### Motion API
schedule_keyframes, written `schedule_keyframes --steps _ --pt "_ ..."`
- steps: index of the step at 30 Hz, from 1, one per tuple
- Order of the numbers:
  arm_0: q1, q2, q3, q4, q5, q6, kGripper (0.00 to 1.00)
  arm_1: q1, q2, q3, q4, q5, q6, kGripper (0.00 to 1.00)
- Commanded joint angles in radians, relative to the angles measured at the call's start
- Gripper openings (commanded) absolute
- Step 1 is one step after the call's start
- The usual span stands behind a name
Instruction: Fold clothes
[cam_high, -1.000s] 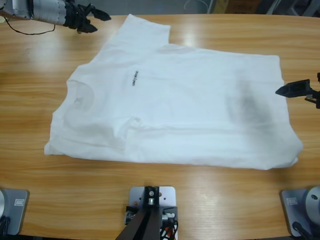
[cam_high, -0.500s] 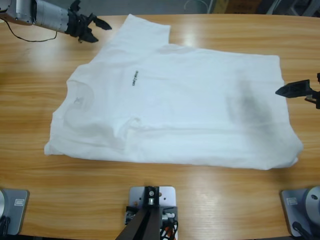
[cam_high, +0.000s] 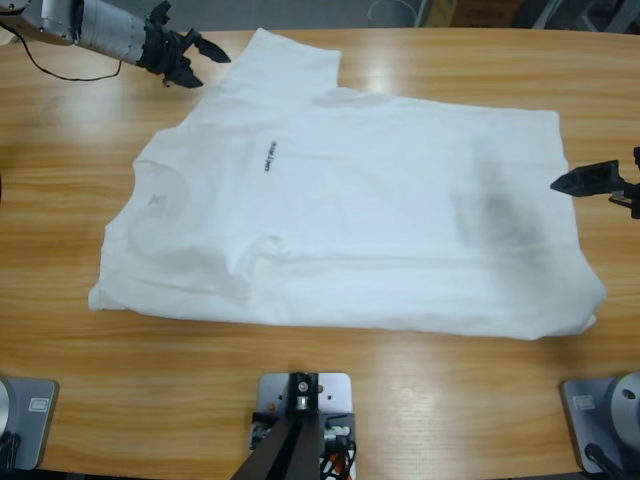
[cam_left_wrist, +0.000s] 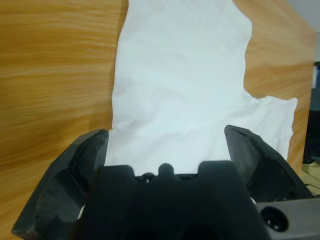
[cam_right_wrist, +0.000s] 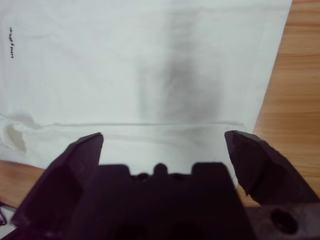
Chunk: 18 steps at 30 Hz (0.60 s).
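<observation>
small dark line of print (cam_high: 269, 155) on the chest, letters too tiny to read from above; seen again in the right wrist view near the picture's left edge, still not legible. no other label or brand made out.

white t-shirt (cam_high: 340, 200) spread flat across the middle of the wooden table (cam_high: 420, 390), front up, round neck (cam_high: 160, 190) toward the table's left, hem toward the right. one short sleeve (cam_high: 285, 60) stretched out toward the far edge, the other sleeve folded in under a crease along the near side. soft wrinkles near the neck and along the near fold. grey shadowy patch (cam_high: 495, 210) on the cloth close to the hem; same dark smudge in the right wrist view, just above a long horizontal crease.

left gripper (cam_high: 195, 58) came in from the upper left corner, jaws spread wide, held just beside the far sleeve's edge; in its wrist view looked down on the sleeve with white cloth between the two black tips, nothing pinched.

right gripper (cam_high: 580, 180) entered from the right edge, just beside the hem; in its wrist view jaws spread wide above the shirt's lower part, gripping nothing.
</observation>
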Motion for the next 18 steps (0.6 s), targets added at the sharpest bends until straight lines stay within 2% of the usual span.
schedule_keyframes --steps 1,15,18 --pt "-0.009 0.076 -0.035 0.066 0.003 0.023 0.904 0.012 -0.015 0.037 -0.016 0.007 -0.015 1.0" --pt "-0.041 0.085 -0.1 0.186 0.032 0.105 0.913 0.012 -0.016 0.038 -0.019 0.007 -0.015 1.0" --pt "-0.084 0.075 -0.153 0.27 0.176 0.196 0.917 0.012 -0.016 0.038 -0.019 0.007 -0.015 1.0"
